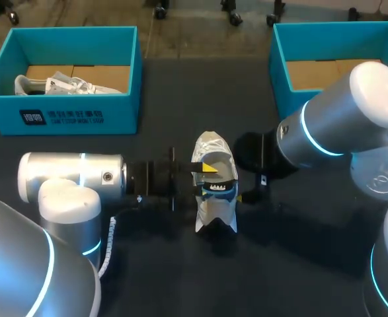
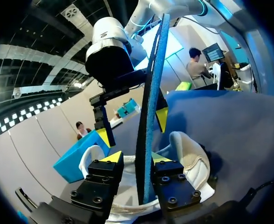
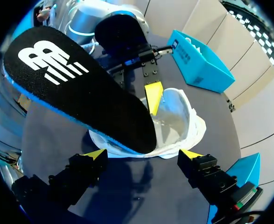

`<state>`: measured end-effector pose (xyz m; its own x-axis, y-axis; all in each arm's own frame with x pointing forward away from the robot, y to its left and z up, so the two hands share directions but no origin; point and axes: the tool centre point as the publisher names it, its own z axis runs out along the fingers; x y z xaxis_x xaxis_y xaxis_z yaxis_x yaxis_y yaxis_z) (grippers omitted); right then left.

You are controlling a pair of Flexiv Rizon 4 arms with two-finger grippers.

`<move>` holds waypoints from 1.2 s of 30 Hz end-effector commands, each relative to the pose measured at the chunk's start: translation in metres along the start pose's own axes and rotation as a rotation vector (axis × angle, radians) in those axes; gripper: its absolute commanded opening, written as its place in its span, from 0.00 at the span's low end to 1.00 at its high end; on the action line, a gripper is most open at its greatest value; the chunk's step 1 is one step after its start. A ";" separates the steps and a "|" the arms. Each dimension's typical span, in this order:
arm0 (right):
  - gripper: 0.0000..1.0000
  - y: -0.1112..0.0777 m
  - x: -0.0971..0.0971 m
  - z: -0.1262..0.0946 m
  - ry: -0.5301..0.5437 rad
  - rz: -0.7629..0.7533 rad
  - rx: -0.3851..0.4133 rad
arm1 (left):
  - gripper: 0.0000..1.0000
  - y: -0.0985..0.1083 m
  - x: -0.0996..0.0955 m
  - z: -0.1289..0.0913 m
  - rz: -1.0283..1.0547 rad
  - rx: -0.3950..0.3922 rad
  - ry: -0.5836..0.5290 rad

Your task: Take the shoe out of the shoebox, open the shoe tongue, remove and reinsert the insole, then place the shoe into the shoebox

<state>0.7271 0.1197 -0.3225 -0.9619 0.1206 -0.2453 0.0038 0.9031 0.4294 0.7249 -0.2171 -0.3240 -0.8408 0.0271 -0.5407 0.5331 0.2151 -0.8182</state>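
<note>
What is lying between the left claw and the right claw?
The white shoe, with the black insole standing in it, lies between left claw and right claw; the head view and both wrist views show this.

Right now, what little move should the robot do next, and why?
Probably ease the insole down deeper into the shoe: only its lower end sits in the opening, the rest sticks up tilted, and the right gripper is open, holding nothing.

the shoe [image 1: 212, 148] is white with pale grey. the insole [image 3: 80, 88] is black on top with a white striped logo and blue underneath. the left box [image 1: 121, 109] and right box [image 1: 279, 79] are teal with brown floors. the worktop [image 1: 180, 277] is black. the jaws end in yellow.
</note>
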 end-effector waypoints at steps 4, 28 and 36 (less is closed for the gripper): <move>1.00 -0.001 0.001 0.000 -0.001 0.000 -0.001 | 0.28 -0.019 0.005 -0.007 0.004 -0.079 0.029; 1.00 -0.001 0.001 0.000 -0.001 0.000 -0.001 | 0.00 0.010 0.011 0.007 0.072 -0.108 0.081; 1.00 -0.001 0.001 0.000 -0.001 0.000 -0.001 | 0.00 0.025 0.005 0.011 0.062 -0.126 0.070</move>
<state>0.7272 0.1198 -0.3226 -0.9619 0.1206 -0.2452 0.0038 0.9031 0.4294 0.7298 -0.2148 -0.3456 -0.8114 0.1086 -0.5744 0.5750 0.3253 -0.7507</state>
